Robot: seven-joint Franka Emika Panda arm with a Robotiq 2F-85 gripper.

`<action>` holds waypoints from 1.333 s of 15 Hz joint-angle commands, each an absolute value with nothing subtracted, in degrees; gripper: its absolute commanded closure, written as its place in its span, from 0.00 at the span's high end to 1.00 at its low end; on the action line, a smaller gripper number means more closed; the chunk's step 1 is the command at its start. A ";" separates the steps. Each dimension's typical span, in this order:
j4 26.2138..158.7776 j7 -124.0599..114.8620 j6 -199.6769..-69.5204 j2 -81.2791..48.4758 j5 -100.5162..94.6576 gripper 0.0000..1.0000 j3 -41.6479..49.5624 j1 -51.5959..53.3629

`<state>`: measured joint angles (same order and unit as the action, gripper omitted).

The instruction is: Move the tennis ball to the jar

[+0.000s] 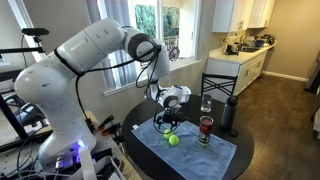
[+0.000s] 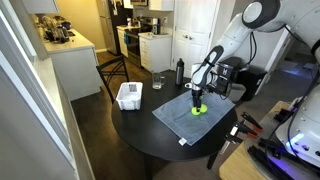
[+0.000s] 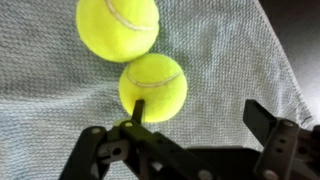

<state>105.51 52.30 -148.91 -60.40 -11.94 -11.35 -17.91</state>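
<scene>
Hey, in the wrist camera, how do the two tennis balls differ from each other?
The lower ball sits whole in view, right by the open gripper; the upper ball is cut by the frame's top edge, farther from it. The upper ball looks slightly wider in the picture than the lower ball. Both are yellow-green and lie ungripped on the grey cloth.
</scene>
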 commanded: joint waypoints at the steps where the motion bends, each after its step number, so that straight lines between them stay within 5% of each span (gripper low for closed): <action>1: 107.06 60.68 -142.00 -57.49 -13.33 1.00 -10.08 -17.51; 8: 106.71 70.10 -136.94 -54.42 -19.94 1.00 -3.36 -11.19; 20: 105.98 69.02 -155.50 -60.00 -20.61 1.00 -1.33 -11.13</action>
